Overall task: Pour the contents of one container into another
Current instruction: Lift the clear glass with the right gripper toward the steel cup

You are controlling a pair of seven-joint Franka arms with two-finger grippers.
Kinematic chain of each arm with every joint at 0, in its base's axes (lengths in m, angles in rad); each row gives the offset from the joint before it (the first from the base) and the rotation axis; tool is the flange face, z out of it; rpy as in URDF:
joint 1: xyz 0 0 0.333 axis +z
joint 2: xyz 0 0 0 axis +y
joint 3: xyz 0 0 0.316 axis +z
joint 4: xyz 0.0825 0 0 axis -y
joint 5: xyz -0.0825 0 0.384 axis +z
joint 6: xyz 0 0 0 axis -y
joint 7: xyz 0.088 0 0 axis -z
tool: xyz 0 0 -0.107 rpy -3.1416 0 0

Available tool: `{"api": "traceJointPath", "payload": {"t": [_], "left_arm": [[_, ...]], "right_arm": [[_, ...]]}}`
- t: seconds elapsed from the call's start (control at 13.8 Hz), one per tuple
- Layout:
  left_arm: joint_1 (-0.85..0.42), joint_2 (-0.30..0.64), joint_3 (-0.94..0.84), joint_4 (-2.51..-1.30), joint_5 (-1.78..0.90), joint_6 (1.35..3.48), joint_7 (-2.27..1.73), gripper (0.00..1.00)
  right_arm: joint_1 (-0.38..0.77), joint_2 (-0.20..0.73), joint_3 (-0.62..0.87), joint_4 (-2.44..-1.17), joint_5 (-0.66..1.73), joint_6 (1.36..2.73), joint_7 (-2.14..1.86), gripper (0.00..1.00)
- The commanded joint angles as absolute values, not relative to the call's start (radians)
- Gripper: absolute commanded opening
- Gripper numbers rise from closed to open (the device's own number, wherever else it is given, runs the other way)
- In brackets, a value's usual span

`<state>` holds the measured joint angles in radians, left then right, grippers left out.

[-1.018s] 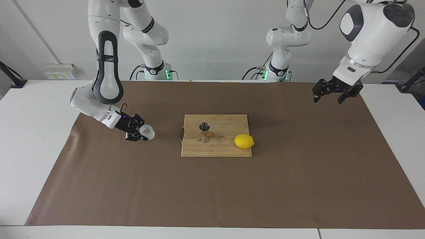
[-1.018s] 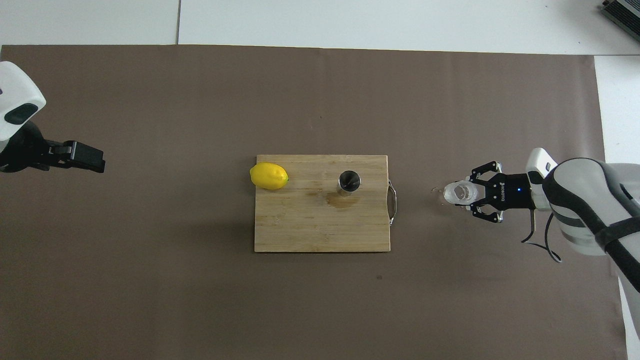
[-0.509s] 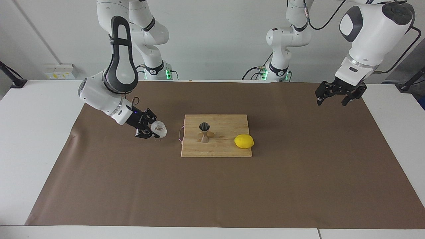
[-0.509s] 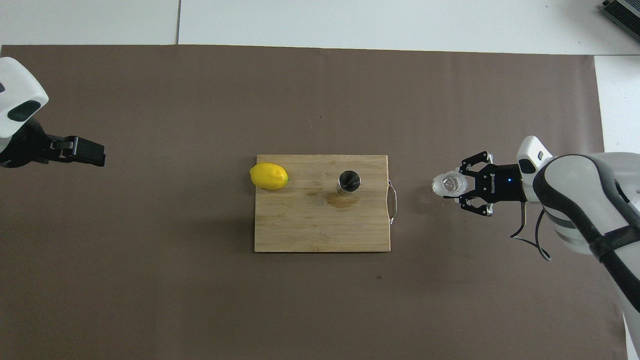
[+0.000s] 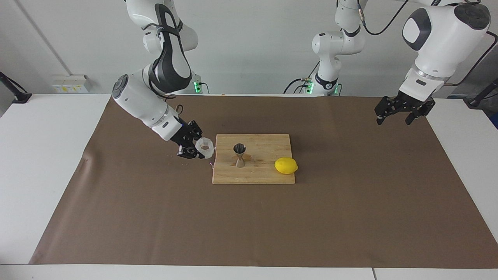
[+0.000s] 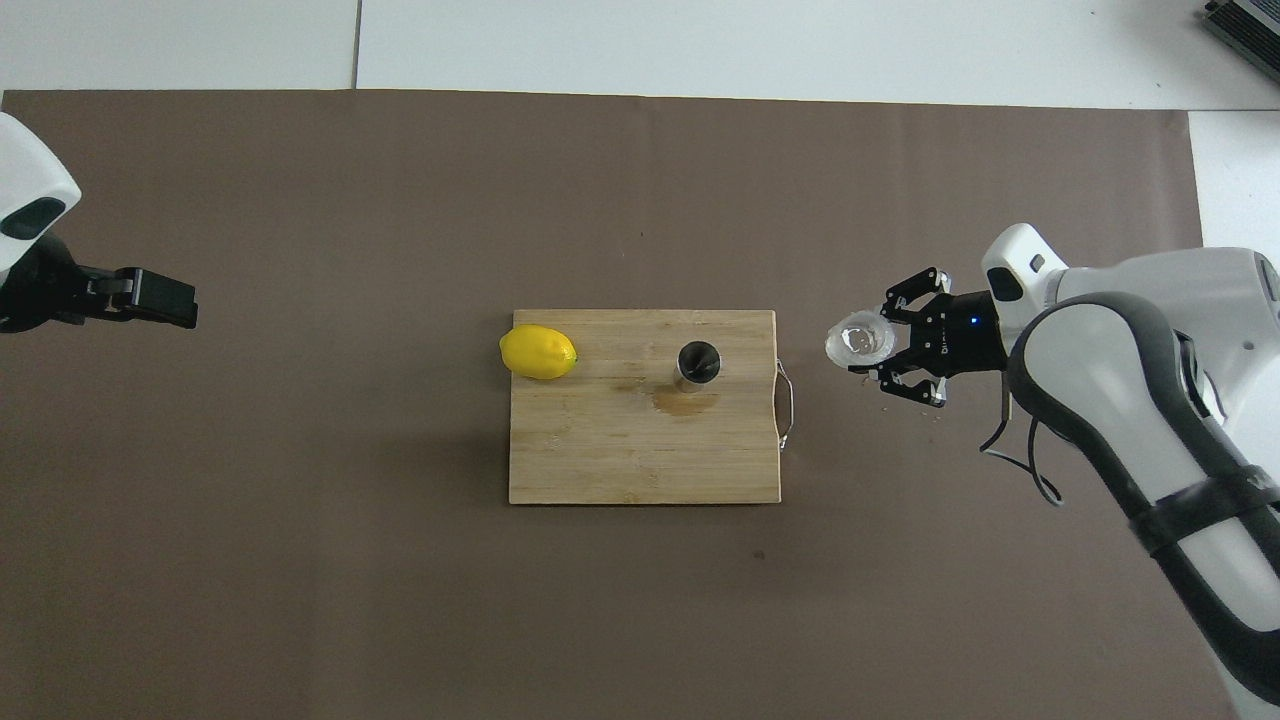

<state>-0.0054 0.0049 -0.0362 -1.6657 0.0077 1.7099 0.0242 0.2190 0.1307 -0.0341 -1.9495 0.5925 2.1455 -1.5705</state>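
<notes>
You are looking at the right tool [image 5: 198, 149] pinching the frosted whitish cup [image 5: 204, 146] by its wall and holding it up in the air, over the brown mat [image 5: 249, 217] just beside the handle end of the wooden cutting board [image 5: 256, 177]. In the overhead view the cup [image 6: 860, 338] is showing its open mouth, roughly upright, with the right tool [image 6: 895, 345] gripping it from the right arm's end of the table [image 5: 42, 155]. The cup is not touching the board or the mat.

The steel jigger [image 5: 239, 155] is standing upright on the cutting board, toward the board's handle end, with a darker wet-looking patch on the wood beside it. You are seeing its round open top [image 6: 698, 362] from above. A yellow lemon [image 5: 286, 165] is lying on the same board at its other end, toward the left arm's end of the table, well apart from the jigger.

The left tool [image 5: 402, 110] is hanging with its fingers spread wide and nothing between them, over the edge of the mat at the left arm's end of the table, where the left arm is waiting.
</notes>
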Motion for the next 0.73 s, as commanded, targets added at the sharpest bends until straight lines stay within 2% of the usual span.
{"api": "traceJointPath", "payload": {"t": [0.0, 0.36, 0.65], "left_arm": [[0.002, -0.005, -0.040, -1.681, 0.023, 1.730, 0.008, 1.00], [0.003, -0.051, -0.032, -1.681, 0.023, 1.655, 0.014, 1.00], [0.003, -0.057, -0.032, -1.690, 0.025, 1.667, 0.014, 1.00]], "right_arm": [[0.277, 0.159, -0.034, -1.890, 0.470, 2.166, -1.461, 0.00], [0.374, 0.169, -0.032, -1.868, 0.272, 2.192, -1.379, 0.00], [0.431, 0.212, -0.032, -1.818, 0.123, 2.189, -1.322, 0.00]]}}
